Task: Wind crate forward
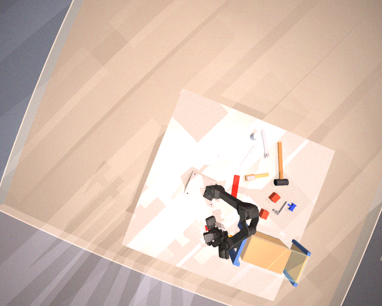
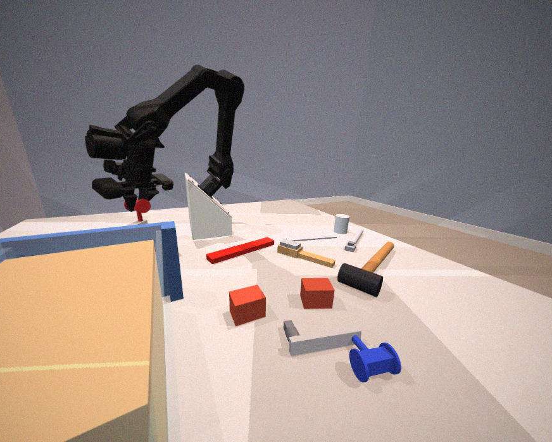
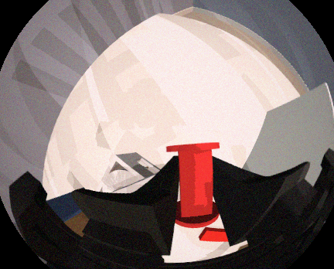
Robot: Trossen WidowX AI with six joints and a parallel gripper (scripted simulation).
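Observation:
My gripper (image 1: pixel 207 227) (image 2: pixel 137 203) is shut on a red spool-shaped handle (image 3: pixel 196 174), upright between the fingertips in the wrist view. In the exterior view a thin red stem shows below it. A grey metal block (image 3: pixel 138 162), which looks like the winch, sits to the left of the fingers in the wrist view. Whether the handle's key is in its hole is hidden. The tan crate (image 1: pixel 267 255) (image 2: pixel 67 309) sits flat in the clear-panelled cubby, near the blue frame (image 1: pixel 236 263) (image 2: pixel 172 275) at its mouth. I cannot tell whether they touch.
A red bar (image 1: pixel 235 186) (image 2: pixel 240 250), red blocks (image 1: pixel 274 197) (image 2: pixel 317 293), a grey crank-like piece (image 2: pixel 321 343), a blue spool-shaped piece (image 1: pixel 291 206) (image 2: pixel 373 362), a brush-like tool (image 2: pixel 314 257) and a black-headed mallet (image 1: pixel 281 182) (image 2: pixel 360 279) lie on the bench. A grey wedge (image 2: pixel 207 218) (image 3: pixel 289 131) stands beside the arm's base.

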